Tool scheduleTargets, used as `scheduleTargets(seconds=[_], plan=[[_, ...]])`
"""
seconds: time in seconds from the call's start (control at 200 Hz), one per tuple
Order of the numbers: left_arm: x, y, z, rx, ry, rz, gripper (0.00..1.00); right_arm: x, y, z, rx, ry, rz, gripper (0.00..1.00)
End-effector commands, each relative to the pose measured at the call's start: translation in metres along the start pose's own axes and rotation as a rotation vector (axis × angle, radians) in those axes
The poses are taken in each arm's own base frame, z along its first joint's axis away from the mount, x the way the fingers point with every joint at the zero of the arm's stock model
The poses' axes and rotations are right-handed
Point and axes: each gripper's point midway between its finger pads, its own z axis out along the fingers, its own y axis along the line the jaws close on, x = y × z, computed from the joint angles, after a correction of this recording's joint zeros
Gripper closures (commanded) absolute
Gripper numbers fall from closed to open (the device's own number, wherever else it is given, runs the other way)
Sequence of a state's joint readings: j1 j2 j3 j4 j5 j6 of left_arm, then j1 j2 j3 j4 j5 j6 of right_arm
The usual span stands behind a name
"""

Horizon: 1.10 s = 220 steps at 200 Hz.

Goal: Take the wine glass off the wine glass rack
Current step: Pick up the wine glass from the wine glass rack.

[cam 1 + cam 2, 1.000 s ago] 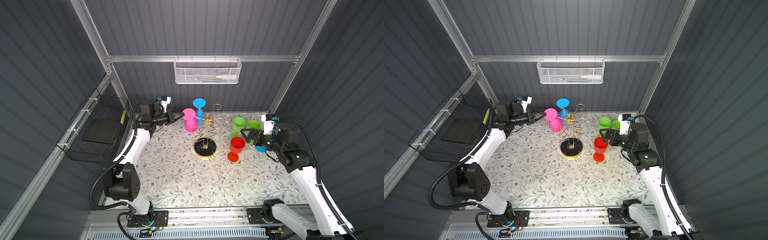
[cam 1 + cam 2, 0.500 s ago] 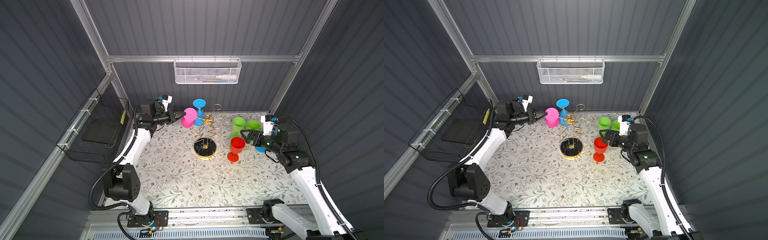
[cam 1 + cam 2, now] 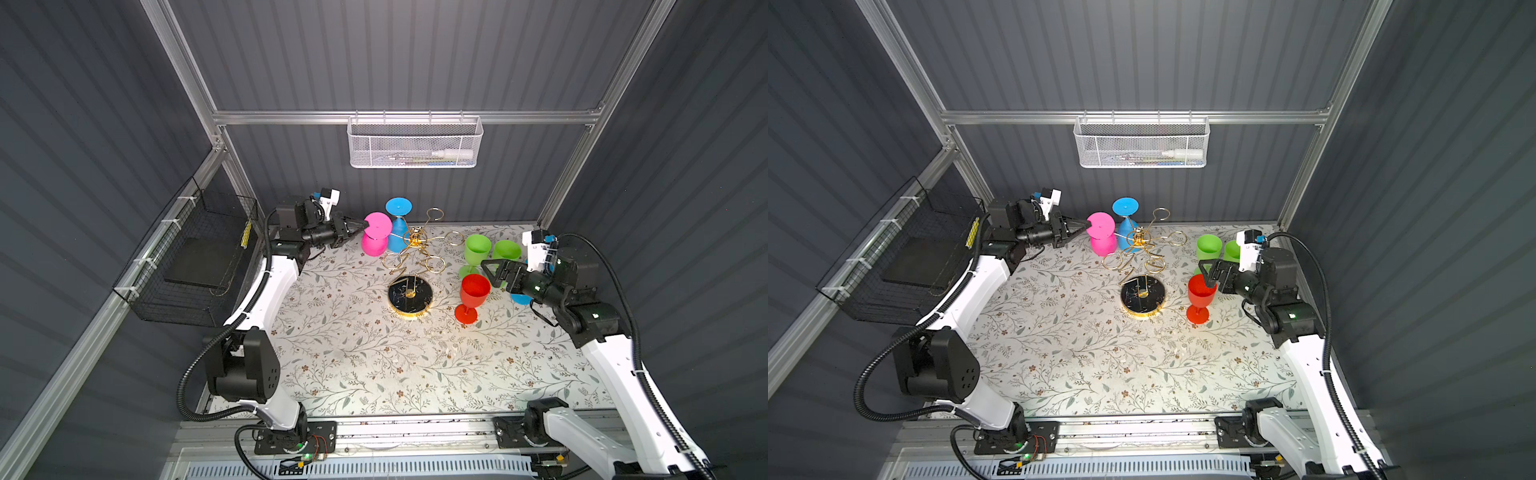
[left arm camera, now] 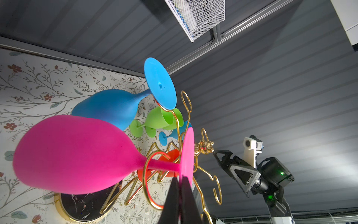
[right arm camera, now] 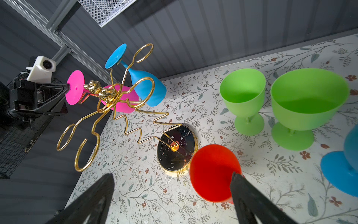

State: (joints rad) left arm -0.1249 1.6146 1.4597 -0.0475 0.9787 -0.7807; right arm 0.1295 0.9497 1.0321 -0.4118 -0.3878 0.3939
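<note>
The gold wire wine glass rack (image 3: 415, 240) stands upright on its round black, gold-rimmed base, near the middle of the table. A pink wine glass (image 3: 375, 244) hangs bowl-down in a ring arm on the side towards the left edge. A blue wine glass (image 3: 397, 241) hangs the same way just beside it.

White-shelled arms (image 3: 272, 286) carry black joints (image 3: 253, 370) and ribbed black cables (image 3: 180, 388).
</note>
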Motion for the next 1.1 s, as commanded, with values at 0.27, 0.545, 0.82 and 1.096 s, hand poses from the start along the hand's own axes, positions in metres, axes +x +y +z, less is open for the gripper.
scheduleTargets(seconds=[0.27, 0.545, 0.82, 1.096], plan=[[-0.007, -0.035, -0.010, 0.065, 0.009, 0.040, 1.00, -0.003, 0.004, -0.005, -0.020, -0.021, -0.001, 0.04], [0.005, -0.032, -0.010, 0.038, 0.041, 0.051, 1.00, -0.003, 0.004, -0.006, -0.019, -0.024, -0.002, 0.04], [0.012, -0.035, 0.001, 0.046, 0.069, 0.055, 1.00, -0.003, 0.004, -0.007, -0.019, -0.027, -0.001, 0.04], [0.014, -0.038, 0.013, 0.055, 0.083, 0.060, 1.00, -0.003, 0.004, -0.007, -0.017, -0.030, -0.003, 0.04]])
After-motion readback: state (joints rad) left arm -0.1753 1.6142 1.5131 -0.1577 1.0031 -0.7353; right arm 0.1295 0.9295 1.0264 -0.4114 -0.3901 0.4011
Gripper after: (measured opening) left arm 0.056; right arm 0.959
